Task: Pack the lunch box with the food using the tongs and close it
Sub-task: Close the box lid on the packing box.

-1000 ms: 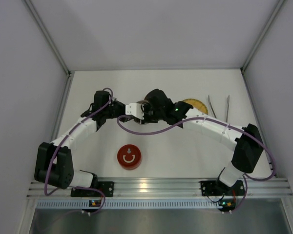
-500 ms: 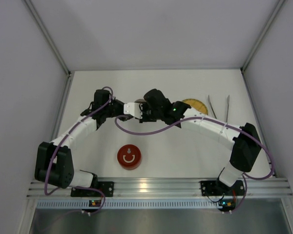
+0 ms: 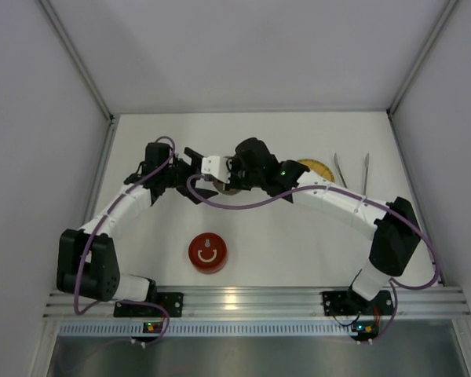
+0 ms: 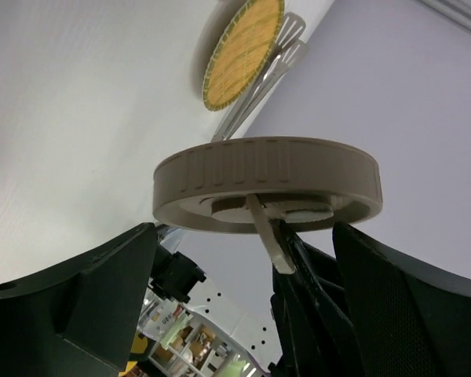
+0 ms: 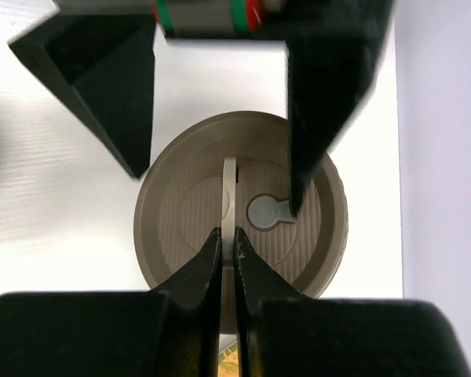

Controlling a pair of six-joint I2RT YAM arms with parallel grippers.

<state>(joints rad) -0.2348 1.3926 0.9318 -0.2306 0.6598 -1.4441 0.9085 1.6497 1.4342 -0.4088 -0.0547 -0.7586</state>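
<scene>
**Lid in the right gripper, left gripper standing open beside it**

The left gripper (image 3: 196,169) has its jaws spread wide, one finger on either side of the lid (image 5: 180,220), and grips nothing. Near the table's front edge lies a red disc (image 3: 208,253), well apart from both arms.

The lid is round and beige. Its thin upright handle (image 5: 229,188) is pinched between the closed fingers of the right gripper (image 5: 228,236), which comes at it from above. The lid hangs free, and the box body does not show under it.

Further right lies the plate (image 3: 318,168), which looks bare in the left wrist view. Just beyond it the tongs (image 3: 366,171) lie on the table in a narrow V, holding nothing, with neither gripper on them. No food shows anywhere; it is probably already under the lid.

I judge this to be the closing step. Next, the right arm should seat the lid level on the box and press it home before letting go. The left gripper should stay clear of the rim.
</scene>
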